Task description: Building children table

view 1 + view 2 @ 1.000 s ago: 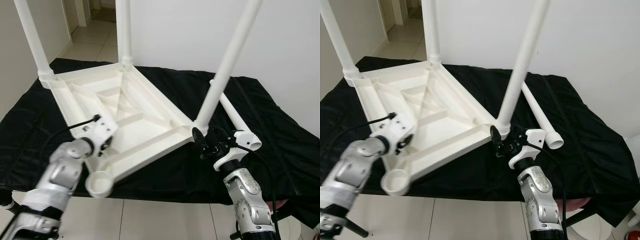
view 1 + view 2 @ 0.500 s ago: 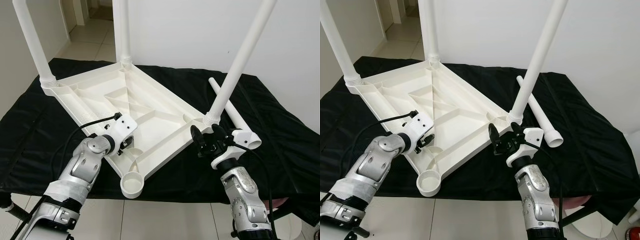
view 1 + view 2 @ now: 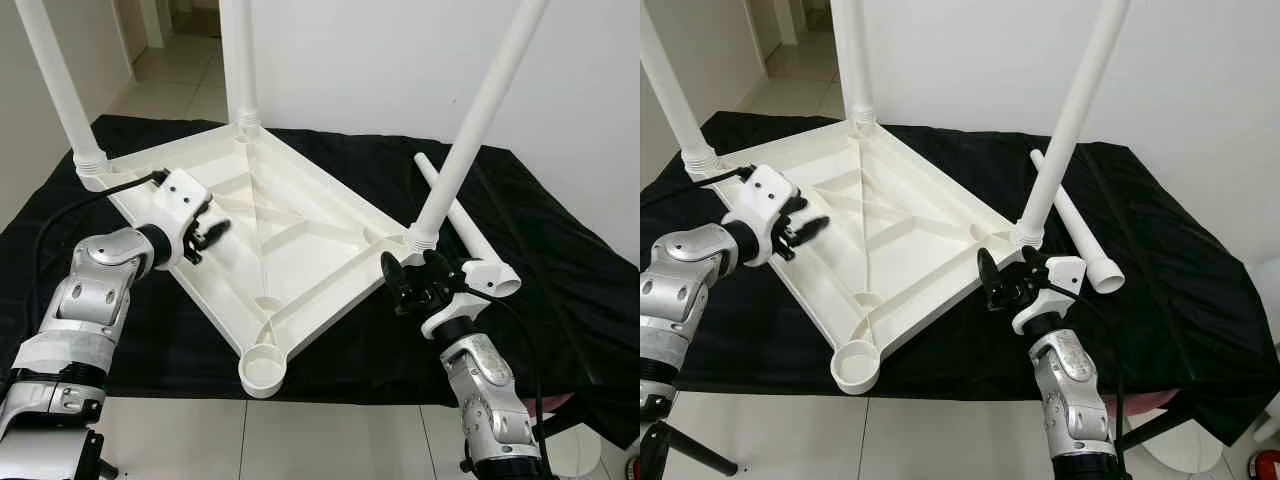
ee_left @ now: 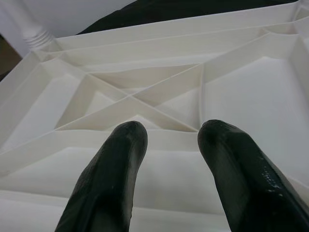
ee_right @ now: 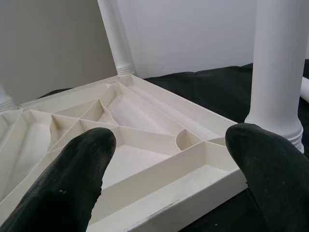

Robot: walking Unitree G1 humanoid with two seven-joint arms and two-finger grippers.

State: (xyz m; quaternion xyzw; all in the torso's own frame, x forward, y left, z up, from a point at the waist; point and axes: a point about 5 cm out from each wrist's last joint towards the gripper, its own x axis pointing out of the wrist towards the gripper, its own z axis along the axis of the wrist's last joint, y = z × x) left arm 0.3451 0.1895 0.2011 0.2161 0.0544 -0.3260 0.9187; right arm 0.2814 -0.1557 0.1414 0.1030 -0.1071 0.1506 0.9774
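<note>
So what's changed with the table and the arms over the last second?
The left end effector has swung from the near corner by the empty leg socket back to the upturned tabletop's left edge, fingers open above the ribs. The tabletop has turned a little on the black cloth. The right end effector stays open beside the nearest fitted leg; the loose leg still lies on the cloth.

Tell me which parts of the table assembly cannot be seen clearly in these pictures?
- Tops of the three fitted legs: cut off by the upper edge in the eye views.
- Loose leg: its middle is hidden behind a fitted leg.
- Inside of the empty socket: too small to show any thread.
</note>
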